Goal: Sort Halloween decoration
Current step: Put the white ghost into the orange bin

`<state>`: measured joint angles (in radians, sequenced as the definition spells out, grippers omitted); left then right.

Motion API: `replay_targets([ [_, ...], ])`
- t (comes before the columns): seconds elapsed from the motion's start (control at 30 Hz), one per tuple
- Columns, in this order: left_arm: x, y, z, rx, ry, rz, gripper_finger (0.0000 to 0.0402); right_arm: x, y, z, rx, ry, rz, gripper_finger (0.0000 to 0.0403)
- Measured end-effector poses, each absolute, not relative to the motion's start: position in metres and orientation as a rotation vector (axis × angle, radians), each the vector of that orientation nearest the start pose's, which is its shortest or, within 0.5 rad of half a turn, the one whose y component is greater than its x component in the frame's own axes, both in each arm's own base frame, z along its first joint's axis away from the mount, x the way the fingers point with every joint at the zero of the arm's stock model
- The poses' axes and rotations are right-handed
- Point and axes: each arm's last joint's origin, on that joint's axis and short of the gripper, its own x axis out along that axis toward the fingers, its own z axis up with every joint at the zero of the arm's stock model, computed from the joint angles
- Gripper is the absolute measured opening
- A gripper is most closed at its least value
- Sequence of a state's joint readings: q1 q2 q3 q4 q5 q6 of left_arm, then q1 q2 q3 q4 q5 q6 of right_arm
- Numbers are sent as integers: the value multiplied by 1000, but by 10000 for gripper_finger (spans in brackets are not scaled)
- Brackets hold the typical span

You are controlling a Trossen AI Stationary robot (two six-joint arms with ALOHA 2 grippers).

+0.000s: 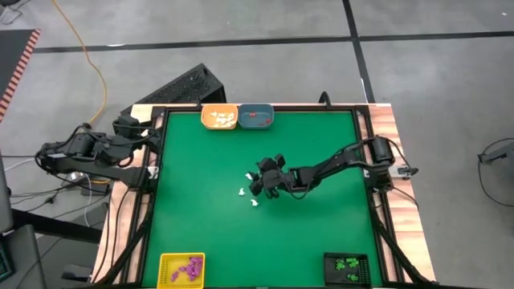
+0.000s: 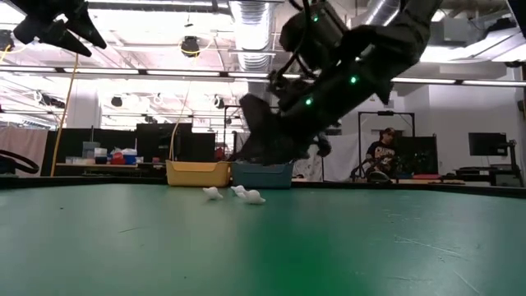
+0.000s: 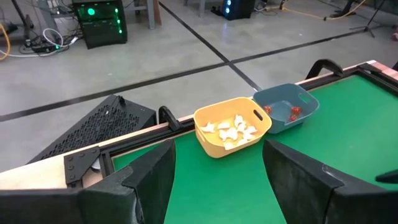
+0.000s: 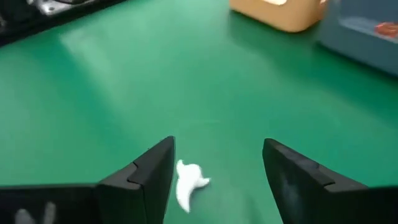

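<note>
1. Right wrist view: right gripper [image 4: 217, 180] released, jaws spread over a white trinket [image 4: 188, 183] close to the left finger.
2. High view: three white trinkets [image 1: 248, 193] lie mid-mat beside it, with open green table [image 1: 201, 225] all round.
3. Left gripper [image 3: 217, 180] spread, empty, parked off the table's edge near the orange tray [image 3: 231, 126].

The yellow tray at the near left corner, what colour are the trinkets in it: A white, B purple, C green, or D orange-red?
B: in the high view the yellow tray holds a small heap of purple trinkets.
</note>
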<state>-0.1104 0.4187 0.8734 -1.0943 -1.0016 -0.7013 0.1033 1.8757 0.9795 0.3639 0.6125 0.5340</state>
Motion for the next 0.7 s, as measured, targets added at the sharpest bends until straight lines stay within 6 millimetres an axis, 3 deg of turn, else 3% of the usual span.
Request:
replay_targets([
  [0.33, 40, 20, 321, -277, 253, 1002, 231, 403, 27, 125, 292, 395, -601, 235],
  [0.5, 40, 20, 321, -276, 255, 1003, 231, 405, 22, 106, 288, 426, -636, 234],
  [0.7, 40, 20, 320, -284, 256, 1007, 231, 404, 27, 99, 265, 455, -642, 226],
])
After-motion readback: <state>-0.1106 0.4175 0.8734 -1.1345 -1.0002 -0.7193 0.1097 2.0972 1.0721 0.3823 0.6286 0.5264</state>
